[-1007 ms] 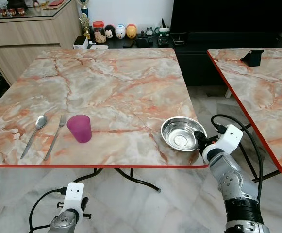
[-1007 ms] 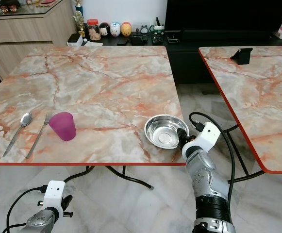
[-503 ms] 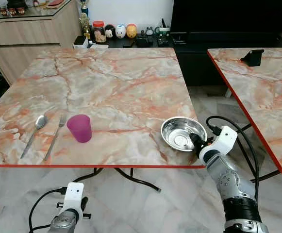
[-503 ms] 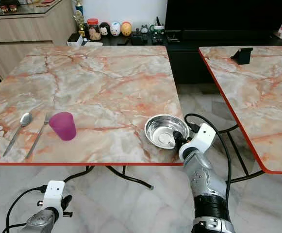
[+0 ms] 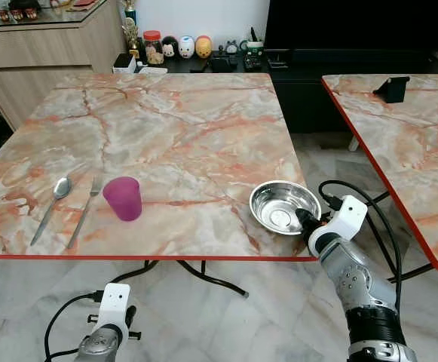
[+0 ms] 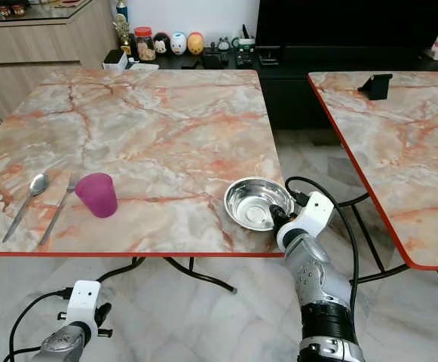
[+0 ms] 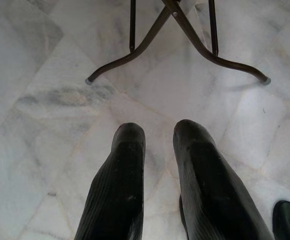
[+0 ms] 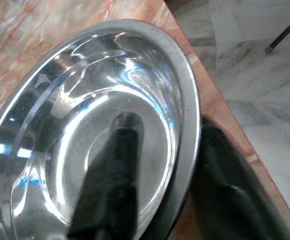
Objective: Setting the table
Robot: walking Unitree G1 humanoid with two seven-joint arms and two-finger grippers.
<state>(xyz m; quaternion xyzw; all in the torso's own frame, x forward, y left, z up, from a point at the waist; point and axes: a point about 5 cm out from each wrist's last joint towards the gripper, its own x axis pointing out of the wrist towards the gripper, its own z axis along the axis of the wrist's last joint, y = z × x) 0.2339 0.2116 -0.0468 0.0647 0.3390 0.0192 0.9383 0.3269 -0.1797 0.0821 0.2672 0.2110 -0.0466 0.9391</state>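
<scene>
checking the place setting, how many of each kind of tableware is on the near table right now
spoon: 1
fork: 1
purple cup: 1
steel bowl: 1, near the table's corner, its rim between the fingers of the right gripper
Total: 4

Head stereo downward; wrist close-ups

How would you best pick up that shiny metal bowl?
By its thin rim, from the table edge nearest the robot. The steel bowl sits upright close to that edge, so the right gripper can put one finger inside and one outside the wall, as it does now.
</scene>
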